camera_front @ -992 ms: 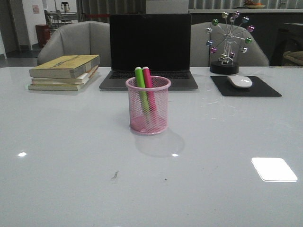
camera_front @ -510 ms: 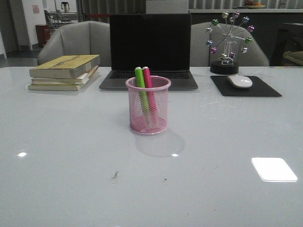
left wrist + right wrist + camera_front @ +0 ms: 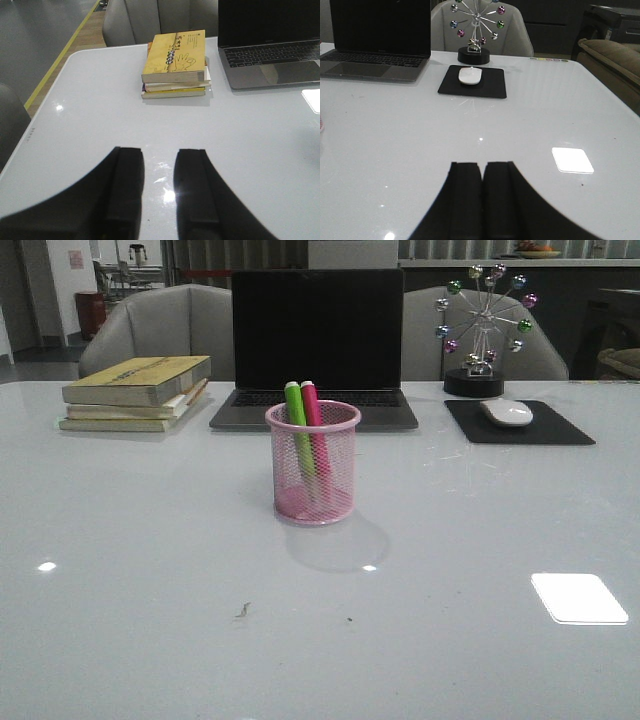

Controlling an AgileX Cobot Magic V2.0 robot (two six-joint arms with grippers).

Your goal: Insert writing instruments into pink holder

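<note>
Markers (image 3: 305,425) stand in holder (image 3: 313,465); laptop (image 3: 317,345) behind; books (image 3: 137,392) left.

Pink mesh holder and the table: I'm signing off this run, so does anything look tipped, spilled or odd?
Nothing stands out. The pink wire-mesh holder stands upright, with the bright green highlighter and hot pink highlighter leaning inside it. Only small dark specks mark the white table.

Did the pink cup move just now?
No. The pink cup sits in the same spot in front of the laptop, with the green marker and pink marker inside.
</note>
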